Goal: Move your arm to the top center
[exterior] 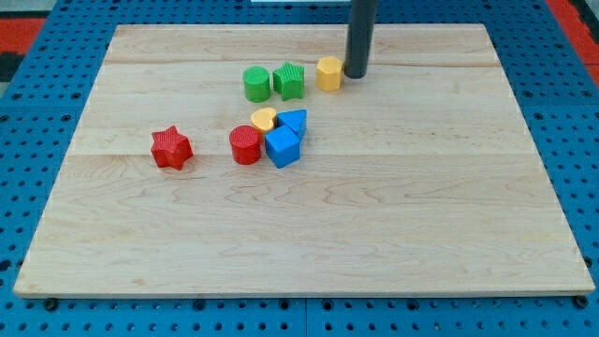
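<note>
My tip (356, 75), a bare rod with no hand to open or close, stands near the bench's (421, 234) top centre, the yellow hexagonal block (328, 73) touching its left.

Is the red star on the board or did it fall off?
On the board. The red star sits flat on the wooden board, toward the view's left, well inside the edge. My tip is far from it, beside the yellow block.

My tip (356, 75) is dark grey. Just beside it is a yellow hexagon block (328, 73), then a green block (289, 81) and a green cylinder (255, 83). The counter (421, 206) is pale wood with grain lines.
</note>
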Available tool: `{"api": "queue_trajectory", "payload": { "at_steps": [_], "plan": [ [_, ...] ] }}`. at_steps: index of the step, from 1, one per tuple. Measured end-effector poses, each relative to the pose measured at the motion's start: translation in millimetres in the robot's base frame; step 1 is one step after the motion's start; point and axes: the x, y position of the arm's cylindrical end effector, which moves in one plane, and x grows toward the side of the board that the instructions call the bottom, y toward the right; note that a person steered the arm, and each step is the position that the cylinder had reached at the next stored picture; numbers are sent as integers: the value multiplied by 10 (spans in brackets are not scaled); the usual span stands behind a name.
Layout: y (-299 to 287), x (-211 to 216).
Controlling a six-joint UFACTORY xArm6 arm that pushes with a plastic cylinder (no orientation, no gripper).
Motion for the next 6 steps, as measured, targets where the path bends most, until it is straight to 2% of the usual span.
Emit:
{"api": "queue_trajectory", "payload": {
  "at_steps": [3,4,5,6],
  "plan": [
    [-851,131],
    [-566,-152],
    [-451,-611],
    [-617,-837]
  ]
}}
